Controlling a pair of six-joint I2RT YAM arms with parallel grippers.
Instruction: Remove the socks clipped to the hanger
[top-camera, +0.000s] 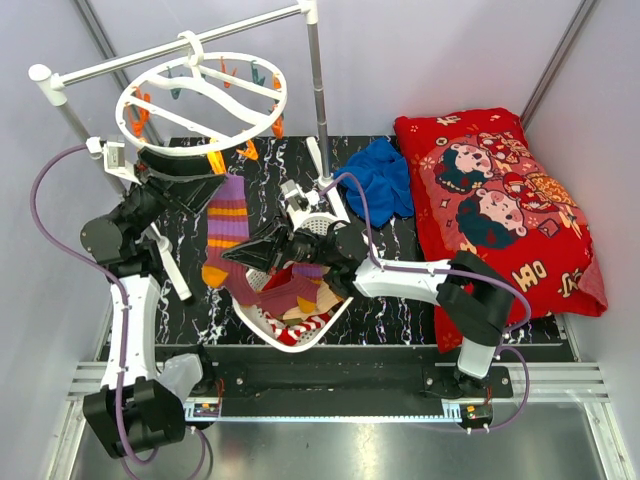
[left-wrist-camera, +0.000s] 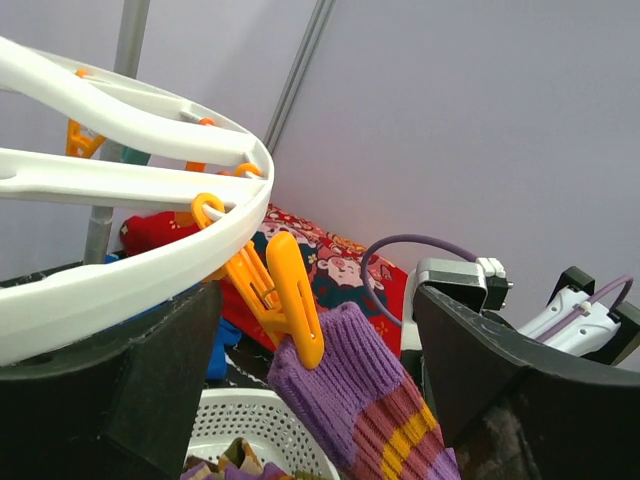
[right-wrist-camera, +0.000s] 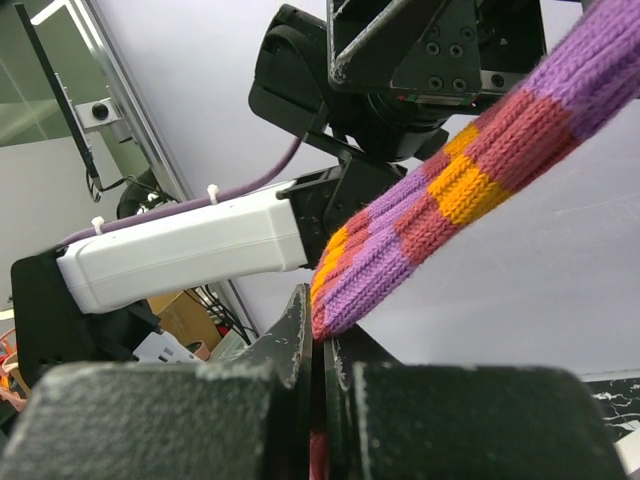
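The white ring hanger hangs from the rail, with orange and teal clips on its rim. An orange clip pinches the cuff of a purple sock striped in red and yellow, which hangs down toward the basket. My left gripper is open, its fingers on either side of the clip and cuff without touching them. My right gripper is shut on the sock's middle, and the sock runs taut up and to the right from the jaws.
A white perforated basket with several loose socks sits under the hanging sock. A blue cloth and a big red cartoon-print pillow lie to the right. The rack's upright pole stands behind the hanger.
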